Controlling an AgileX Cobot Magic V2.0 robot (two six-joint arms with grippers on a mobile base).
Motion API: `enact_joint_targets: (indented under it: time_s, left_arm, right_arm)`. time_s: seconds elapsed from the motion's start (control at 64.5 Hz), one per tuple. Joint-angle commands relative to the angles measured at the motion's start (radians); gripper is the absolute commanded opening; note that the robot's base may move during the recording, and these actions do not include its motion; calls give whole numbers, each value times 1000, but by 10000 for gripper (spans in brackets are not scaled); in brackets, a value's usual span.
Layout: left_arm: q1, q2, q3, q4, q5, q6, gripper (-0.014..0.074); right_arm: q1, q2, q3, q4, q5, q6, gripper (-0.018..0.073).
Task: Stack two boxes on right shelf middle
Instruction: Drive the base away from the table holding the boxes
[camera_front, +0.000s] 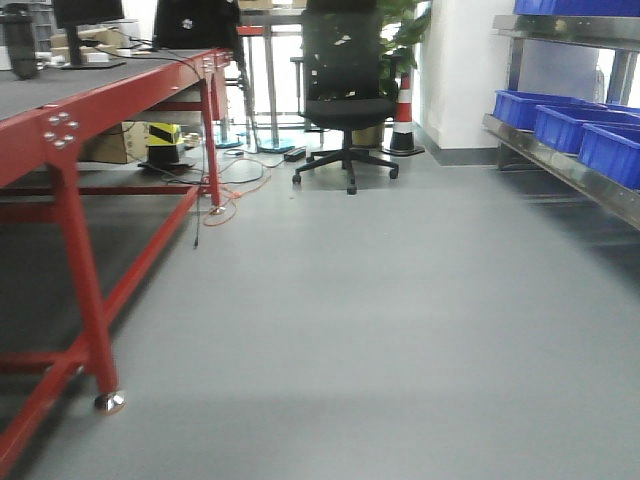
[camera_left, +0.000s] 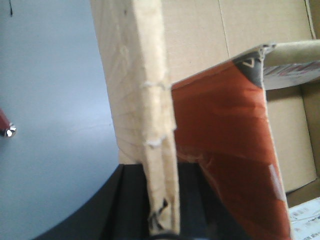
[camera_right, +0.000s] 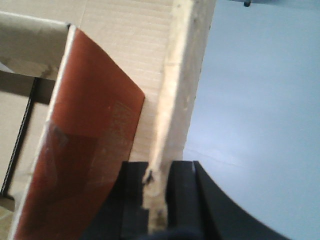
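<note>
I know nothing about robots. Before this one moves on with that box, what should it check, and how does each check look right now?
1. Left gripper shut on the cardboard box wall: ok.
2. Right gripper shut on a box wall too: ok.
3. Both grippers on one and the same box: cannot tell; no view shows the whole box.
4. Floor free between the red workbench and the steel shelf, up to the office chair: ok.
5. Free spot on the shelf: cannot tell; the level in view holds blue bins.
</note>
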Motion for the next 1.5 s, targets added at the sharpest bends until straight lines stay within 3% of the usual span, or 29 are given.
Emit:
enact_joint_targets:
  time_s: [0.0,1.488]
  left_arm:
    - [-4,-16,-16,-11,-47,3,-111]
    - [-4,-16,-16,-11,-47,3,-111]
  right_arm:
    - [-7,-12,-13,-12,-47,-13,-154]
    - [-7,-12,-13,-12,-47,-13,-154]
